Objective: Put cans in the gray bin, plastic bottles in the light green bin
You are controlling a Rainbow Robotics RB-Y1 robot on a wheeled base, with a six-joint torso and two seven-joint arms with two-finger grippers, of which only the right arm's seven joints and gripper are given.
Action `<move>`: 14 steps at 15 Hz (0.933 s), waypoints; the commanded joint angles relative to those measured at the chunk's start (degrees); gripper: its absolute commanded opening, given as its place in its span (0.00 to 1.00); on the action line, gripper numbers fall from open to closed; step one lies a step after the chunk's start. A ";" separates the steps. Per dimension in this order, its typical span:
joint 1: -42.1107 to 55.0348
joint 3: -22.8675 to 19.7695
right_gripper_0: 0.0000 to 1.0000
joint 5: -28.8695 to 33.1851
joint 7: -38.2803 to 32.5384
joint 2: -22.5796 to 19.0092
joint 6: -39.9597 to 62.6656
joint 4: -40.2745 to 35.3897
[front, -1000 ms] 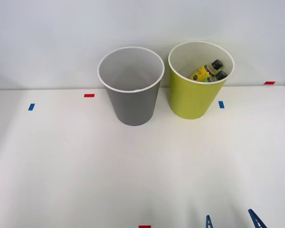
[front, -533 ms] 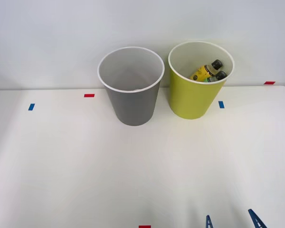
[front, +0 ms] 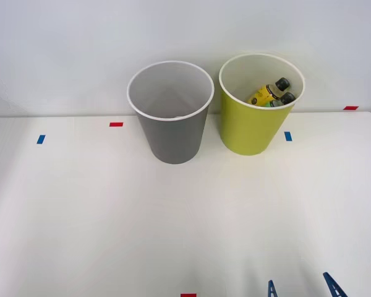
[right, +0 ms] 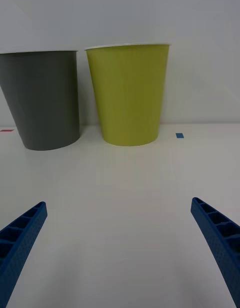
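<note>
Our gripper (right: 120, 253) hangs wide open and empty — bottles (front: 272, 93) already lie in the green bin (front: 250, 133), straight ahead.

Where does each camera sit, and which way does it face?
Front view: high above the arms, looking forward and down at the tall gray bin, with the pincer at the near edge.
Right wrist view: low by the table, facing both bins' sides; blue ribbed fingers spread.
Shared: gray bin, yellow-green bin.
</note>
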 commanded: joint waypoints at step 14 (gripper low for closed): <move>0.00 0.00 1.00 0.00 0.00 0.00 0.00 0.00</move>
